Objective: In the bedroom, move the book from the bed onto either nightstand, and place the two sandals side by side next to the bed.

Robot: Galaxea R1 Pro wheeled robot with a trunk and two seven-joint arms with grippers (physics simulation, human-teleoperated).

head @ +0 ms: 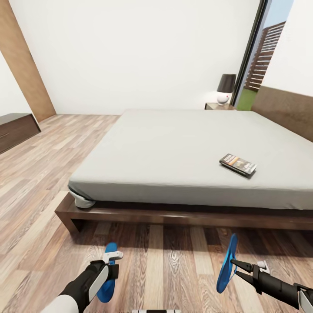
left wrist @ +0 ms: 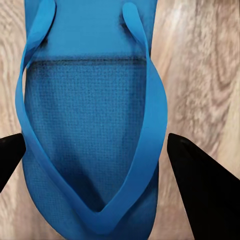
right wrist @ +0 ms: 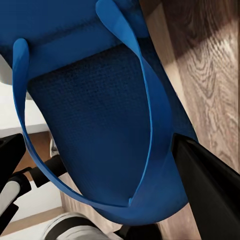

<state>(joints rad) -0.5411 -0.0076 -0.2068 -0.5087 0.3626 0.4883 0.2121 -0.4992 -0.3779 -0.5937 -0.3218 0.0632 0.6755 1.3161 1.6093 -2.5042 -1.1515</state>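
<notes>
The book (head: 238, 164) lies flat on the grey mattress of the bed (head: 174, 148), toward its right side. One blue sandal (head: 111, 249) (left wrist: 90, 100) is held above the wood floor in front of the bed. My left gripper (head: 111, 261) (left wrist: 95, 137) is shut on it, with a finger on each side of the sole. My right gripper (head: 234, 265) (right wrist: 97, 140) is shut on the second blue sandal (head: 227, 269) (right wrist: 90, 90), holding it on edge above the floor. A nightstand (head: 214, 105) stands at the bed's far corner.
A lamp (head: 225, 89) with a dark shade sits on the nightstand. A dark brown dresser (head: 15, 130) stands against the left wall. The bed's wooden frame (head: 152, 215) juts out low just ahead of both grippers. A tall window (head: 261, 61) is at the back right.
</notes>
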